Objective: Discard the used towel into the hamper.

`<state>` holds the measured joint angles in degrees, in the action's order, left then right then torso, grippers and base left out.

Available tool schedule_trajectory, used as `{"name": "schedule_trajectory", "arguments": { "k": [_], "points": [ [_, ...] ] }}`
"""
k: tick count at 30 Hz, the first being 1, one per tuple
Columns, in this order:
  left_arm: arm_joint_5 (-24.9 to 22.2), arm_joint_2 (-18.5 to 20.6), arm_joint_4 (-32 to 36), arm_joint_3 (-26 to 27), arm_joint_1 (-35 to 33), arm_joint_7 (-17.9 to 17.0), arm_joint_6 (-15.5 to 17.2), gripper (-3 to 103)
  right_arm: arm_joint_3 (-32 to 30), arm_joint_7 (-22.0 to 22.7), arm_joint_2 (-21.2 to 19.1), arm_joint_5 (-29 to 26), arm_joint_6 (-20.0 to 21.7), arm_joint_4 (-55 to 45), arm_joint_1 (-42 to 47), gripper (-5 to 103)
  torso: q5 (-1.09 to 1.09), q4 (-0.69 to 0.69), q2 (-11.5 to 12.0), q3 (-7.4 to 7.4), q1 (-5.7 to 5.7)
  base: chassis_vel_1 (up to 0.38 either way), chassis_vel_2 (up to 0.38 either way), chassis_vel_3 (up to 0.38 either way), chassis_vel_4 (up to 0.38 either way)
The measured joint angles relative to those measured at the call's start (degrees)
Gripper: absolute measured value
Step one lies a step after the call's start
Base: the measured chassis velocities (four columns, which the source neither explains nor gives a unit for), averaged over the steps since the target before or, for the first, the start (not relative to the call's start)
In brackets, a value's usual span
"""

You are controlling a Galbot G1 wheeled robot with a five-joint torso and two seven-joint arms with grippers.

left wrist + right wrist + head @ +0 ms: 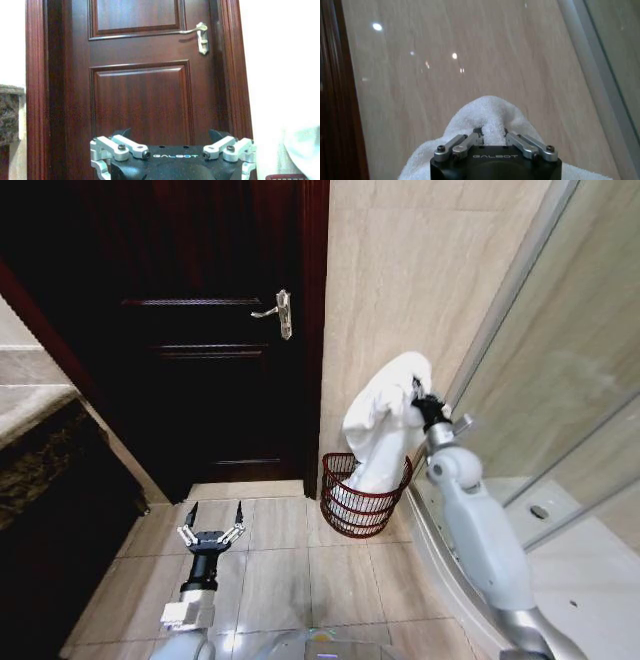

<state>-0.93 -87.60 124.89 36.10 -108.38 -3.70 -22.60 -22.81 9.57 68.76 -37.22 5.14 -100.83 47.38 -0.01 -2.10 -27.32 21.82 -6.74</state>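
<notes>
A white towel hangs in front of the beige tiled wall, its lower end dipping into the hamper, a small dark red wire basket on the floor. My right gripper is shut on the towel's upper part, above the hamper. In the right wrist view the towel bulges out between the closed fingers. My left gripper hovers low over the floor tiles left of the hamper, open and holding nothing. The left wrist view has the left gripper facing the door, with the towel's edge beside it.
A dark wooden door with a metal handle stands left of the hamper. A stone counter juts in at far left. A glass shower enclosure with a raised curved base bounds the right side.
</notes>
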Motion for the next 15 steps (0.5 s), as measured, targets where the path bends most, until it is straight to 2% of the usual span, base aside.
{"name": "schedule_trajectory", "arguments": {
  "k": [9,15],
  "points": [
    [0.0,-0.2,0.1,0.6,-2.5,-1.1,-2.4,100,1.4,1.8,0.7,-0.5,-0.1,1.8,5.3,14,0.01,0.0,0.0,0.0,0.0,0.0,0.0,0.0,0.0],
    [0.3,-0.6,0.0,1.0,-3.9,-1.4,-2.9,100,0.5,3.5,0.8,-2.4,5.1,0.7,9.9,14,-0.01,0.0,0.0,-0.01,0.0,0.0,0.0,0.0,0.0]
  ]
}}
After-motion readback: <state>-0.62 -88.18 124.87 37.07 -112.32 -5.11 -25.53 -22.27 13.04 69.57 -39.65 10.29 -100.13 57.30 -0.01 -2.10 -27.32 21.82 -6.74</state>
